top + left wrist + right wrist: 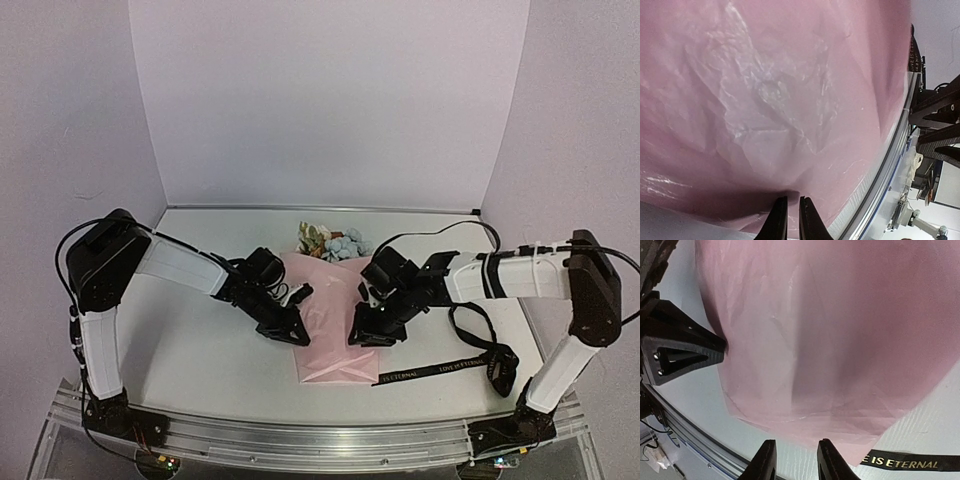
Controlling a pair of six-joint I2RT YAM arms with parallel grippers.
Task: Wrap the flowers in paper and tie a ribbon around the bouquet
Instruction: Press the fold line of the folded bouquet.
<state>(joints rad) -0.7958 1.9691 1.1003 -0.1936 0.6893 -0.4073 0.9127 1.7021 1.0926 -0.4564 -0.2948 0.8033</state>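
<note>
Glossy pale pink paper (325,325) is lying open under blue, cream and orange artificial flowers (335,242); a black gold-lettered satin ribbon (432,371) is lying beside its near right corner.

2 robot arms: left arm (180,265), right arm (500,275). 2 bases (125,415), 1 per arm. 2 end effectors, also 1 per arm: left end effector (288,330), right end effector (372,333). Each has 2 fingers (765,460), so 4 in total. 1 sheet of pink paper (325,320). 1 bunch of flowers (332,242), blooms in 3 colours (pale blue, cream, orange-brown); no. of single blooms too small to count. 1 black ribbon (440,368) w/ 1 line of gold lettering. 1 desk (200,350). 1 metal rail (300,440) along its near edge. 3 plain wall panels (330,100): left, back, right.
</note>
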